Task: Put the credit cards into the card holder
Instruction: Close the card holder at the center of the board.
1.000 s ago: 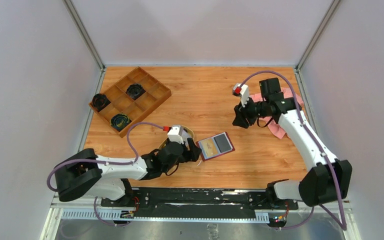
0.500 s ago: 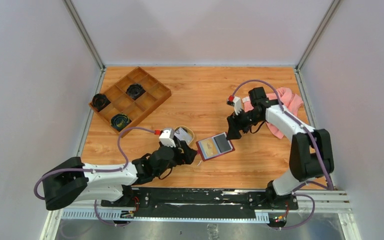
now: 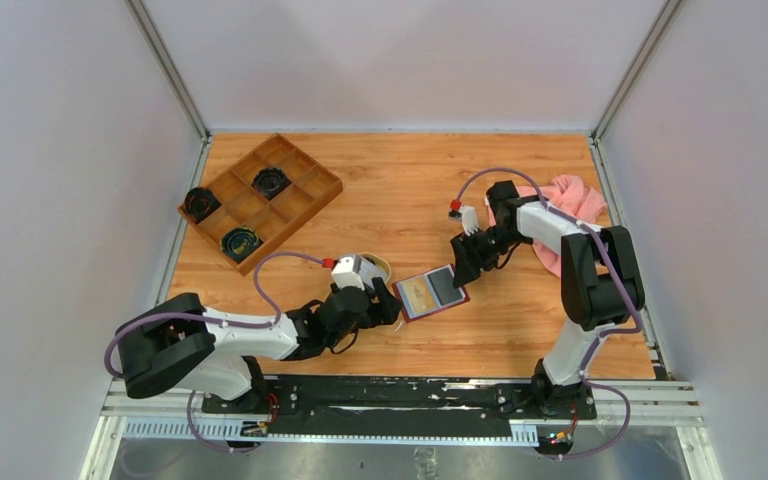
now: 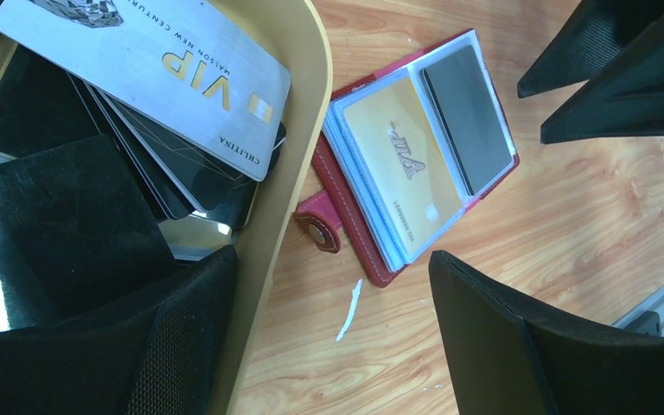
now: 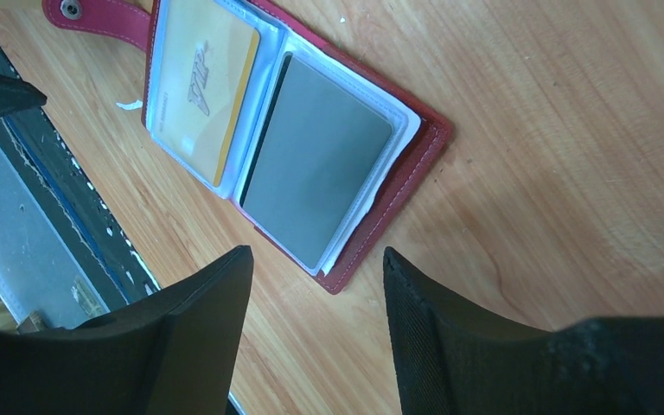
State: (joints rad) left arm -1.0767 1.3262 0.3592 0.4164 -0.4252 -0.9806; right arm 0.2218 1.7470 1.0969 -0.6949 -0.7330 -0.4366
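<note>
The card holder [image 3: 432,292], a dark red leather-like wallet with stitched edges, is laid open and flat on the wooden table [image 3: 410,180], near the middle of the top view. A gold card [image 5: 201,91] is seen in the clear sleeve nearer the tray and a grey card [image 5: 316,164] in the other. The holder's snap tab [image 4: 321,232] lies just beside the rim of an oval tan tray [image 4: 301,121], possibly touching it. The credit cards [image 4: 151,73] are stacked loosely in that tray, a silver one uppermost over dark ones.

The left hand [image 4: 337,346] is spread wide above the tray's rim and the holder, with nothing gripped. The right hand [image 5: 316,341] is parted at the holder's opposite edge, likewise empty.

A small white scrap [image 4: 348,309] is seen on the table. A compartmented wooden box [image 3: 305,195] stands at upper left and a crumpled pink cloth [image 3: 572,200] lies at upper right.
</note>
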